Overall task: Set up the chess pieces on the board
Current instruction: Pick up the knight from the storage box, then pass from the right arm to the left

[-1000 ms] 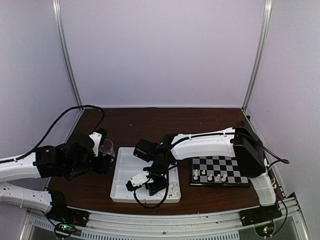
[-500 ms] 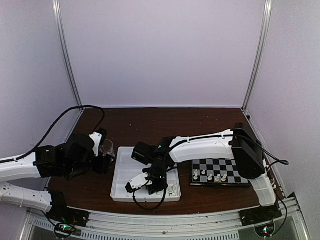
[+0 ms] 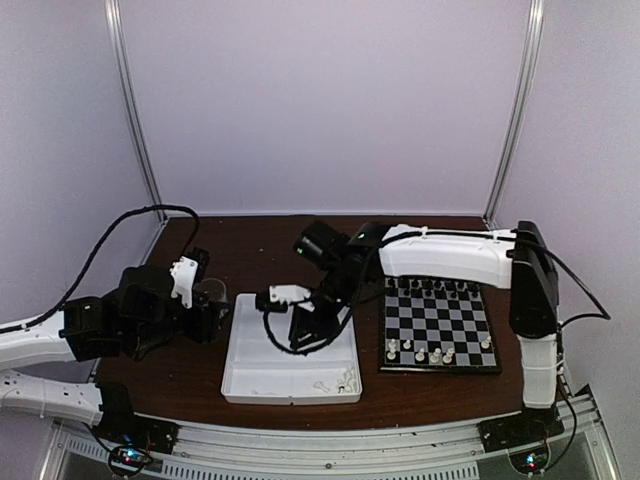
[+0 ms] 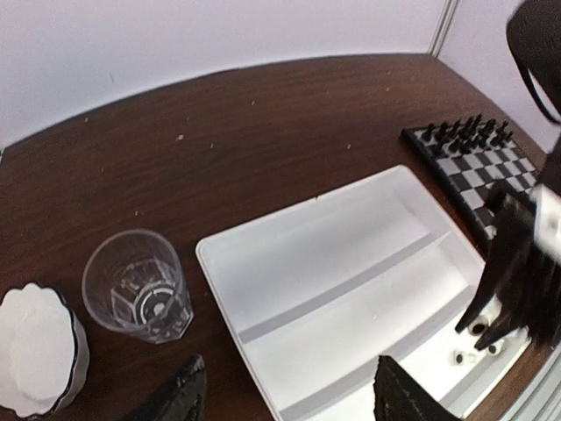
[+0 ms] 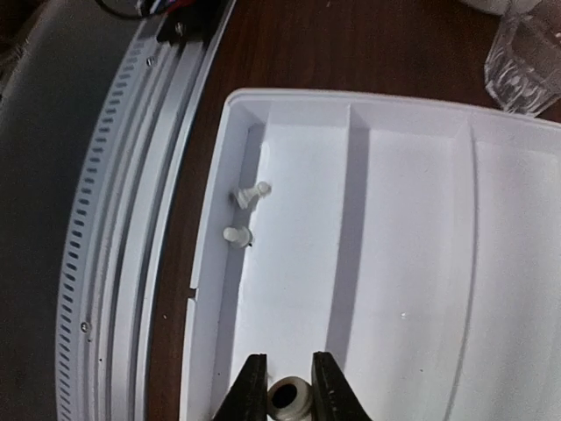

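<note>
Right wrist, white piece [image 5: 287, 399] end-on between jaws

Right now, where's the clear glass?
Left wrist view: the clear glass stands upright on the table, left of the white tray, with a white scalloped object on its other side.

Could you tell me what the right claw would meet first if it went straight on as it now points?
Most likely the bare floor of the white tray, in the compartment holding two white pieces; depth is unclear.
</note>
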Tool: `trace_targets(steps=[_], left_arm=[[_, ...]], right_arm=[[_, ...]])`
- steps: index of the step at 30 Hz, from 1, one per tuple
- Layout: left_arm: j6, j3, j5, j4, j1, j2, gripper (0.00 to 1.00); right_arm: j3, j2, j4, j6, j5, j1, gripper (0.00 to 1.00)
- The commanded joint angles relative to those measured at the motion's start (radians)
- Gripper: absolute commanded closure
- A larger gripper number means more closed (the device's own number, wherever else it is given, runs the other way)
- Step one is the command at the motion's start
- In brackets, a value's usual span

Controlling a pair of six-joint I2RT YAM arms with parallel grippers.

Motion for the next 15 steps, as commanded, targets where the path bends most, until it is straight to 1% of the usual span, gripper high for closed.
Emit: trace_targets(steps=[1, 3, 5, 7, 8, 10, 13, 15], left_arm=[[0.125, -0.062, 0.058, 0.302, 0.005, -0.036, 0.35], [0.146, -0.095, 0.120, 0.463, 0.004, -0.023, 0.37], [0.147, -0.117, 0.165, 0.620, 0.001, 0.013, 0.40], [0.173, -0.121, 0.149, 0.747, -0.032, 0.075, 0.42], [0.200, -0.111, 0.116, 0.792, -0.059, 0.109, 0.42], [0.247, -0.078, 0.020, 0.859, -0.117, 0.187, 0.42], [0.272, -0.028, -0.109, 0.987, -0.175, 0.320, 0.42], [0.300, 0.017, -0.162, 1.099, -0.205, 0.419, 0.43]], right_arm=[[-0.006, -0.164, 0.167, 0.279, -0.309, -0.126, 0.84], [-0.049, -0.202, 0.292, 0.419, -0.395, -0.173, 0.84], [-0.100, -0.232, 0.491, 0.614, -0.456, -0.221, 0.84], [-0.154, -0.252, 0.675, 0.810, -0.487, -0.264, 0.84], [-0.182, -0.260, 0.763, 0.899, -0.491, -0.283, 0.84], [-0.223, -0.274, 0.878, 1.028, -0.479, -0.315, 0.83], [-0.252, -0.294, 0.908, 1.078, -0.429, -0.340, 0.83], [-0.273, -0.302, 0.945, 1.117, -0.405, -0.346, 0.83]])
